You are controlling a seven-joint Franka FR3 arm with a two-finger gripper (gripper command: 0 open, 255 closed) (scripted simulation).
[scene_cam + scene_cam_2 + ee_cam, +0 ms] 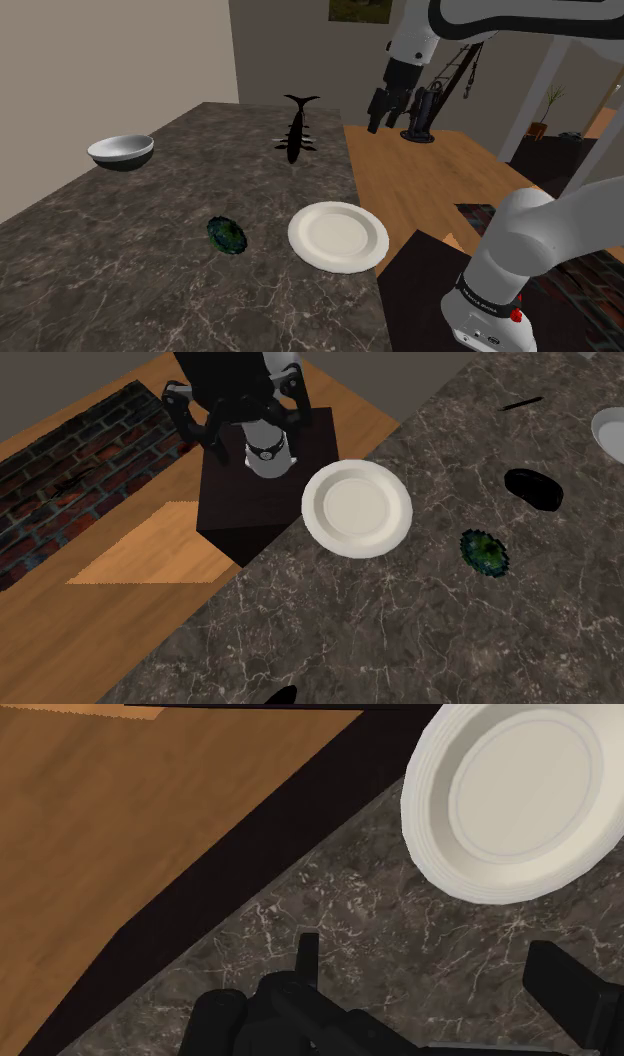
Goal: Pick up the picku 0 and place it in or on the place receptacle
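**Reach step: gripper up high, nothing held**

Gripper (375, 122) hangs high over the right edge of the worktop (150, 270), by the shoulder view. Its fingers (308, 956) stand wide apart with nothing between them. The task doesn't name its thing. My guess is the small green thing (227, 236), lying flat just left of the white plate (338, 236) and apart from it. I take the plate for the receptacle. The black fish (296, 130) on the far side and the bowl (121, 151) at far left are the other candidates. Next I'd swing left past the plate, descend over the green thing and close low, since it sits so flat.
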